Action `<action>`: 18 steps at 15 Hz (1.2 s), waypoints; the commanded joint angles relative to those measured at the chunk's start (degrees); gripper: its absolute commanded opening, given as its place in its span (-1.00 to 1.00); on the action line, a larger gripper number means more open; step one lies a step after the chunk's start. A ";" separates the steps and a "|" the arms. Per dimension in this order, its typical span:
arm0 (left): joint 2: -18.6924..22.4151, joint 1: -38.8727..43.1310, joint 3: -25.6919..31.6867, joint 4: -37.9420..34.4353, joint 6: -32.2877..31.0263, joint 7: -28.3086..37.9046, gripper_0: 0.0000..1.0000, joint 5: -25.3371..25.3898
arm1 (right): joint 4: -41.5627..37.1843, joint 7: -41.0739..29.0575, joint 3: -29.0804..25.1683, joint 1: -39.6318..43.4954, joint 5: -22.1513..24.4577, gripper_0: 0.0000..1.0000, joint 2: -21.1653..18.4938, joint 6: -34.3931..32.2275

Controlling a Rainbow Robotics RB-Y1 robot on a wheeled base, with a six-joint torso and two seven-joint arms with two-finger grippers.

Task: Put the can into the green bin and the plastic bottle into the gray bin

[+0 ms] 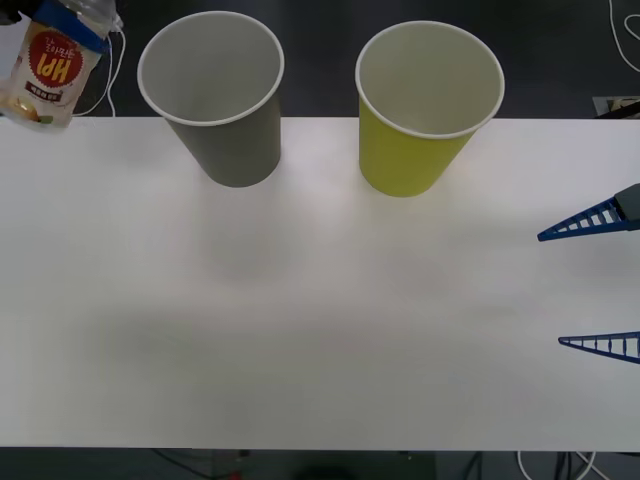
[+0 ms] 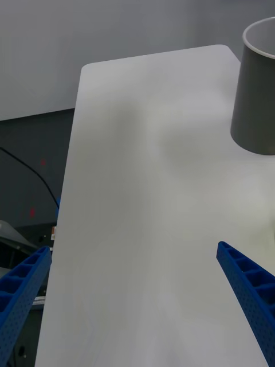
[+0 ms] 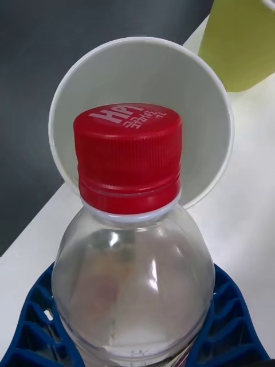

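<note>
While the left tool hangs above the far left corner of the white worktop, its blue fingers are clamped around the plastic bottle. Just right stands the gray bin, upright, then the green bin beside it. At the right edge, the right tool hovers spread wide, holding nothing.

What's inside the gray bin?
The gray bin looks empty: only its white inside shows, down to the bottom. In the left wrist view the bottle, held by the left gripper, covers the bin's lower part, so that bit is hidden there.
</note>
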 commanded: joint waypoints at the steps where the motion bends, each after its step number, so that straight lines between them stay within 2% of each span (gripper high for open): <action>1: -3.30 -4.41 -1.35 4.86 -3.35 -0.25 -1.00 -0.93 | 0.00 0.00 0.00 0.00 0.00 1.00 0.00 0.00; 3: -5.85 -6.78 -1.35 8.37 -5.10 -0.52 -1.00 -2.07 | 0.00 0.00 0.00 0.00 0.00 1.00 0.00 0.00; 9: -14.46 -12.85 -1.35 15.49 -5.54 -0.69 -1.00 -10.51 | 0.00 0.00 0.00 0.00 0.00 1.00 0.00 0.00; 18: -26.06 -20.41 -1.35 28.59 -4.67 -1.22 -1.00 -16.31 | 0.00 0.00 0.00 0.00 0.00 1.00 0.00 0.00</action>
